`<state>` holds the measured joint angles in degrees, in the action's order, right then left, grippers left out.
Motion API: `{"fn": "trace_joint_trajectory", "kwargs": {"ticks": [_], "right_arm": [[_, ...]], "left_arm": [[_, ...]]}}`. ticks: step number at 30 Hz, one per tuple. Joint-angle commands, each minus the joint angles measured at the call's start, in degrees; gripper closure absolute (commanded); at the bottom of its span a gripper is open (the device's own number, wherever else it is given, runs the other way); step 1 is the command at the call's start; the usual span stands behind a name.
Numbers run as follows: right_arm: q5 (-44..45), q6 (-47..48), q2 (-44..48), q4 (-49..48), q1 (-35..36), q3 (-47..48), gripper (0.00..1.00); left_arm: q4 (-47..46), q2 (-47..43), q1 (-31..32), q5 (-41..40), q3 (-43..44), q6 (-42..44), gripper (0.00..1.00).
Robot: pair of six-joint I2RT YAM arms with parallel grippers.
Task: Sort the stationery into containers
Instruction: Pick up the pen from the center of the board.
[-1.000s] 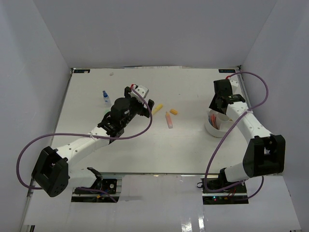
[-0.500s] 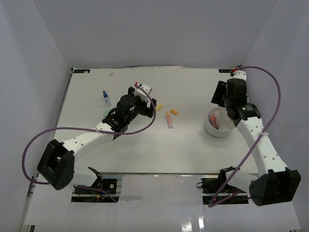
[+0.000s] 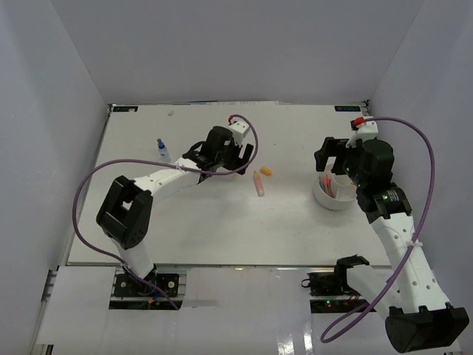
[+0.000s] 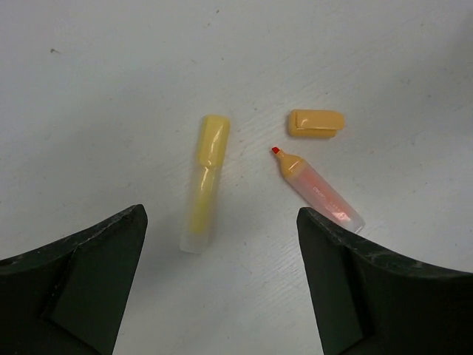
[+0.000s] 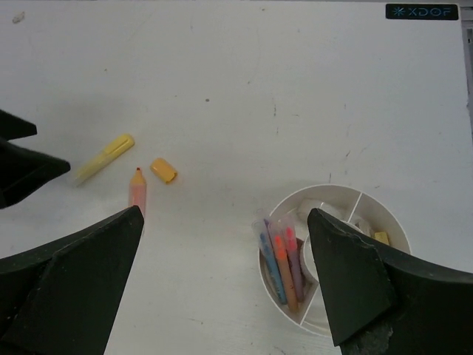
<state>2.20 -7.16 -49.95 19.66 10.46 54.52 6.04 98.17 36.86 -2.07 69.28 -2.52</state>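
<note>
**Both claws wide, nothing held**

My left claw (image 4: 222,296) gapes wide and empty. Mid-frame between its fingers lies a yellow marker (image 4: 205,185). Right of that is an uncapped orange marker (image 4: 319,191), with an orange cap (image 4: 315,123) just above its tip, not touching.

My right claw (image 5: 222,296) is spread just as wide, also empty. The round white tub (image 5: 325,188) sits at the lower right of its view, with coloured pens (image 5: 281,266) in the left compartment.

From above, a blue-capped bottle (image 3: 160,150) stands at the upper left of the white surface (image 3: 222,229).
</note>
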Motion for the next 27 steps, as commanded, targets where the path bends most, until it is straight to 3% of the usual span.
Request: {"fn": "trace_joint_trajectory", "kwargs": {"ticks": [1,11,21,27], "right_arm": [[-6.23,1.88,2.57,-2.87,-0.26,-1.69,0.01],[-6.86,3.38,6.71,-3.14,-0.26,-6.09,0.04],[-7.56,3.47,8.65,-4.01,-0.26,-8.03,0.05],[-7.82,3.38,8.73,-4.37,-0.26,-8.29,0.09]], "left_arm": [[7.75,2.72,-1.79,4.79,5.42,-0.91,0.07],[16.8,15.99,-3.11,5.58,16.06,-0.11,0.16],[19.62,19.25,-3.11,4.0,15.8,-0.99,0.28],[19.88,19.6,-2.59,3.3,15.1,-0.9,0.44]]}}
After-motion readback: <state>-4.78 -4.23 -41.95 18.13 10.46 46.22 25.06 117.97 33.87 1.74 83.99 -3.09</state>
